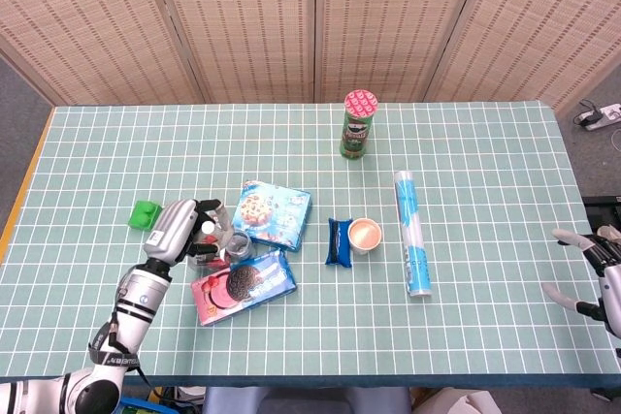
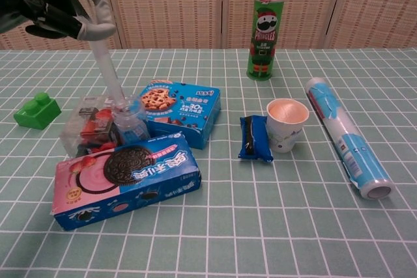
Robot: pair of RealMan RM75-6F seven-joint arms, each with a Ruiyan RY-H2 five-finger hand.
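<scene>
Green toy brick point(image 1: 144, 213): sits at the far left of the table point(image 1: 466, 143), near the left hand but apart from it.
Left hand point(image 1: 184, 228): hangs over the small clear jar point(image 2: 129, 124) and the clear plastic box point(image 2: 88, 129); in the chest view a long white stick reaches down from it to the jar's rim, the fingers closed. It holds the stick.
Small clear jar: stands upright, wedged between the clear box, the blue cookie box point(image 1: 273, 212) and the Oreo box point(image 1: 243, 284).
Risk at the jar: a downward or sideways push from that stick could tip the jar, as it is narrow and light-looking.
Risk from crowding: the stick's lower end could catch the clear box or nudge the Oreo box, since all lie touching or just beside the jar.
Dark blue cookie packet point(image 1: 339, 240): lies just beside the paper cup point(image 1: 365, 235).
Pringles can point(image 1: 357, 125): upright, well behind.
Blue-and-white tube point(image 1: 411, 232): lies lengthwise right of the cup.
Right hand point(image 1: 594, 270): at the table's right edge, fingers spread, empty.
</scene>
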